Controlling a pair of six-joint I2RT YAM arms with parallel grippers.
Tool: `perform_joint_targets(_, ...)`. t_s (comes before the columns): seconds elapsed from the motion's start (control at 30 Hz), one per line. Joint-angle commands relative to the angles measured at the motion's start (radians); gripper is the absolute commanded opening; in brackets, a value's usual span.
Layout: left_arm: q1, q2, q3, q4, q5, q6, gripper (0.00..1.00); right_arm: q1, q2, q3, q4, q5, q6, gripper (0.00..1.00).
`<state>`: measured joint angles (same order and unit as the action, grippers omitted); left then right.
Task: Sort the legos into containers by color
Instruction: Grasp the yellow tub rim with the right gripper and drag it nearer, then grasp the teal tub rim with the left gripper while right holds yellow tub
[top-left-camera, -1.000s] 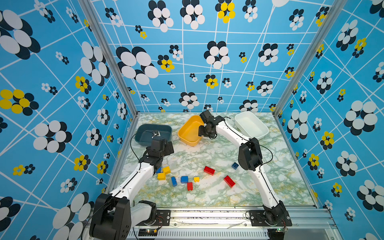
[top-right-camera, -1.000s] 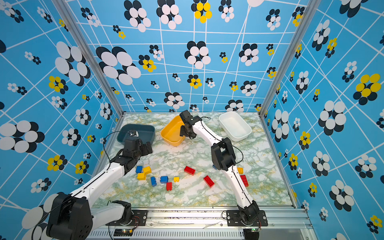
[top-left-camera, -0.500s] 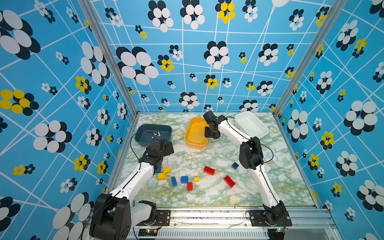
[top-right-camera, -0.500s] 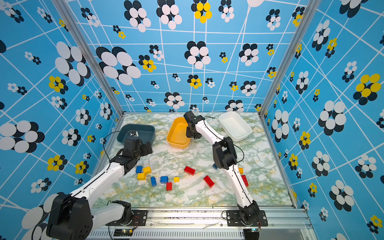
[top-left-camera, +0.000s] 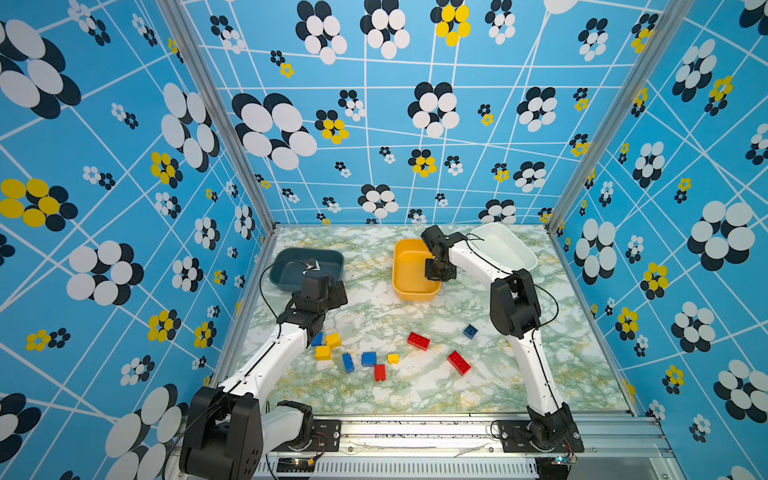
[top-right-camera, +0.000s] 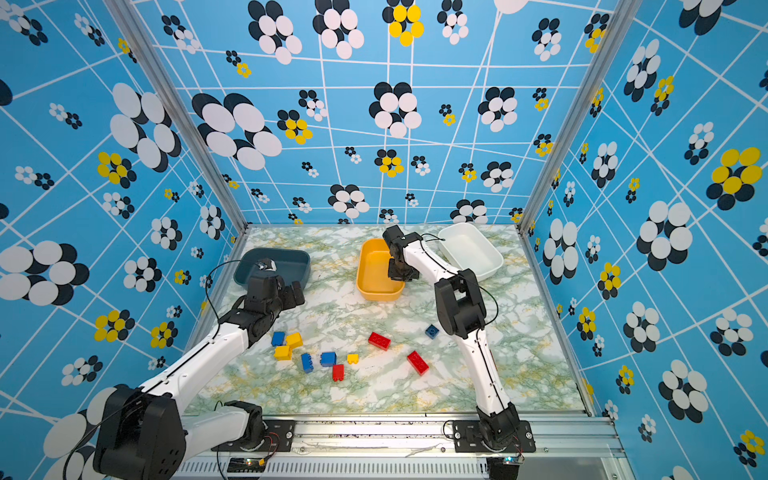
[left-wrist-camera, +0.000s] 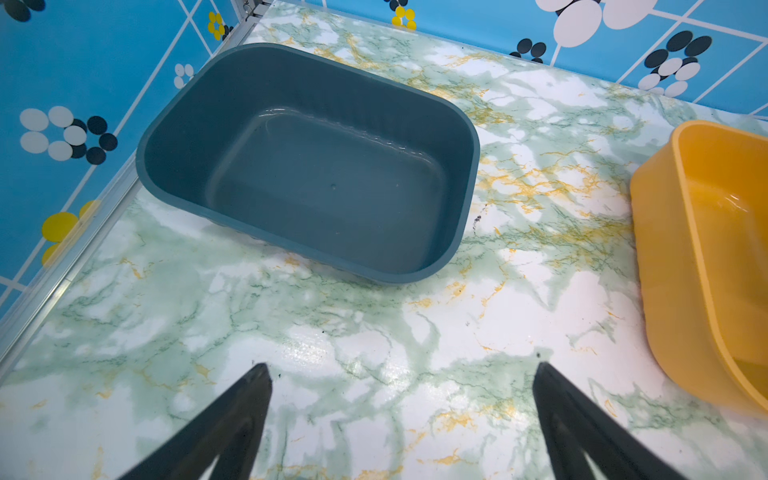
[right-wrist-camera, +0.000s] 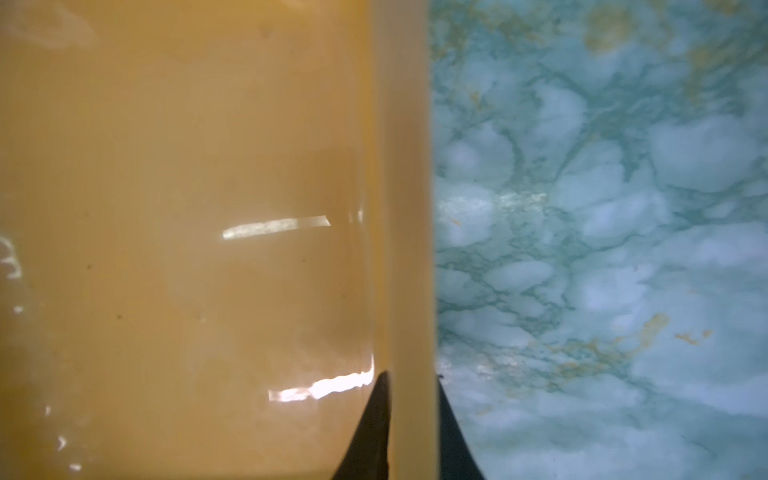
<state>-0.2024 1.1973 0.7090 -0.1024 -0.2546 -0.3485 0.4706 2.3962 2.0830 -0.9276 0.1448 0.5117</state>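
Note:
The yellow-orange container (top-left-camera: 400, 266) (top-right-camera: 365, 270) lies flat at mid-back of the table. My right gripper (top-left-camera: 436, 271) (right-wrist-camera: 411, 378) is shut on its right-hand wall (right-wrist-camera: 409, 208), one finger inside and one outside. The dark teal container (top-left-camera: 291, 266) (left-wrist-camera: 465, 199) stands at back left, the white container (top-left-camera: 505, 249) at back right; all three hold nothing. My left gripper (top-left-camera: 334, 291) (left-wrist-camera: 401, 374) hangs open over bare table just in front of the teal container. Red (top-left-camera: 418, 340), blue (top-left-camera: 368, 358) and yellow (top-left-camera: 323, 353) legos lie scattered across the front of the table.
A dark blue brick (top-left-camera: 470, 331) lies close to my right arm's elbow (top-left-camera: 513, 307). My left forearm (top-left-camera: 282, 353) hangs over the leftmost bricks. Patterned walls close in the left, back and right sides; a metal rail (top-left-camera: 415, 419) runs along the front edge.
The yellow-orange container went from standing askew to standing straight and shifted right and toward the front. My right gripper's jaws closed onto its wall. The left arm has not moved.

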Motion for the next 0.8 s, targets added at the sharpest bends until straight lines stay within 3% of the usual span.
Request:
perform_joint_targets(0.0, 0.010, 0.012, 0.031, -0.022, 0.011, -0.002, 0.99, -0.027, -0.065, -0.057, 0.004, 0.043, -0.032, 0.14)
perform_joint_targets(0.2, 0.015, 0.014, 0.040, -0.056, 0.020, -0.005, 0.99, -0.078, -0.131, -0.177, 0.044, 0.058, -0.081, 0.13)
perform_joint_targets(0.4, 0.049, 0.022, 0.080, -0.144, 0.034, -0.067, 0.99, -0.111, -0.144, -0.197, 0.045, 0.049, -0.131, 0.17)
perform_joint_targets(0.53, 0.107, 0.041, 0.146, -0.262, 0.017, -0.143, 0.99, -0.120, -0.165, -0.185, 0.038, 0.028, -0.151, 0.35)
perform_joint_targets(0.6, 0.151, 0.060, 0.189, -0.320, 0.020, -0.181, 0.99, -0.121, -0.186, -0.177, 0.030, 0.013, -0.158, 0.50)
perform_joint_targets(0.77, 0.273, 0.150, 0.306, -0.430, 0.082, -0.272, 0.95, -0.121, -0.253, -0.151, -0.009, -0.025, -0.169, 0.69)
